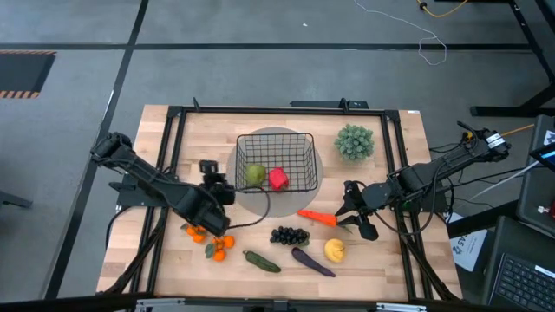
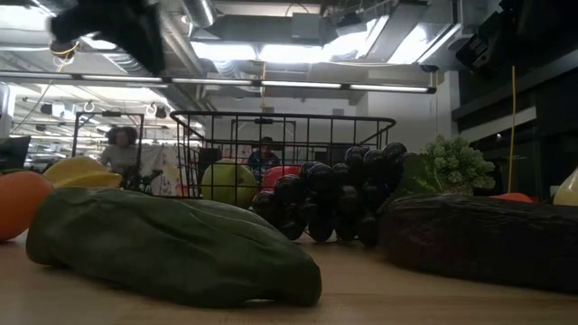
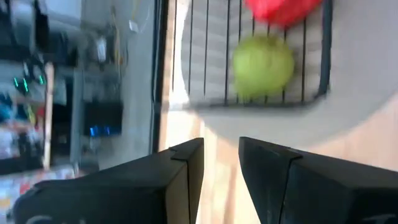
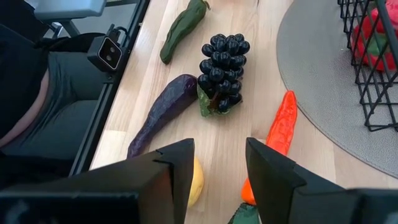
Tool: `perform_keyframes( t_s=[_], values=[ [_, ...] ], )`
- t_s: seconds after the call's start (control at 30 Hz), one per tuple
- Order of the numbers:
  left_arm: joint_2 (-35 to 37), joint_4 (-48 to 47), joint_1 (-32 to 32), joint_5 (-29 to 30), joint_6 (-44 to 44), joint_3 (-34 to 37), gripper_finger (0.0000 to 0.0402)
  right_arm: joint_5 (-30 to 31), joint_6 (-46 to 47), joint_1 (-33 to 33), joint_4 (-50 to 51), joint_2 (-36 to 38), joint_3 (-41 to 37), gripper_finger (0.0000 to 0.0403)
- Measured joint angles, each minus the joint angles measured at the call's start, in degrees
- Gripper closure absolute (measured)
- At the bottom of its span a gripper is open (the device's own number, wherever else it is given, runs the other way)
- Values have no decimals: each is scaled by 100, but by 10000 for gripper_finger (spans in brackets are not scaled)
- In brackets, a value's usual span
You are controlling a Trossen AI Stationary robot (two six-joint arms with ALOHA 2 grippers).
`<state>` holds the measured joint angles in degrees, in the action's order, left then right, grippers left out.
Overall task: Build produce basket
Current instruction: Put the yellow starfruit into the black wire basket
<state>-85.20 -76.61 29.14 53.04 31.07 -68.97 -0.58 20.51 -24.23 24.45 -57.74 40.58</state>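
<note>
Two pieces of produce already lie inside the basket (image 1: 276,162): the green apple (image 1: 254,174) and the red pepper (image 1: 277,178). The rest lie on the bench (image 1: 381,251) on the near side of the basket: carrot (image 1: 317,217), grapes (image 1: 290,235), eggplant (image 1: 312,261), lemon (image 1: 334,250), cucumber (image 1: 261,261) and tangerines (image 1: 211,240).

The right claw (image 1: 355,218) hangs near the basket's right corner, just beside the carrot's thick end, its fingers partly apart and holding nothing. The carrot looks like the next pick. It should be taken across its narrow width, then lifted clear over the basket's wire rim.

The left claw (image 1: 214,189) is moving beside the basket's left side, partly open and empty; it could crowd a drop. The grey disc (image 1: 314,165) lies under the basket, and a bushy plant (image 1: 355,141) stands to the basket's right.
</note>
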Motion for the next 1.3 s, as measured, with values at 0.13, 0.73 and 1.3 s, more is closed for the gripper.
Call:
perform_keyframes(
  t_s=[0.13,0.73,1.3],
  values=[
    [20,-1365,47,-189,1826,-57,308,1,0,0,-29,0,0,269],
    [1688,-1273,-2398,-646,3503,58,308,157,2,1,-15,0,0,269],
    [821,-940,-2526,-3190,3804,56,308,153,22,1,-8,0,-1,269]
  ],
)
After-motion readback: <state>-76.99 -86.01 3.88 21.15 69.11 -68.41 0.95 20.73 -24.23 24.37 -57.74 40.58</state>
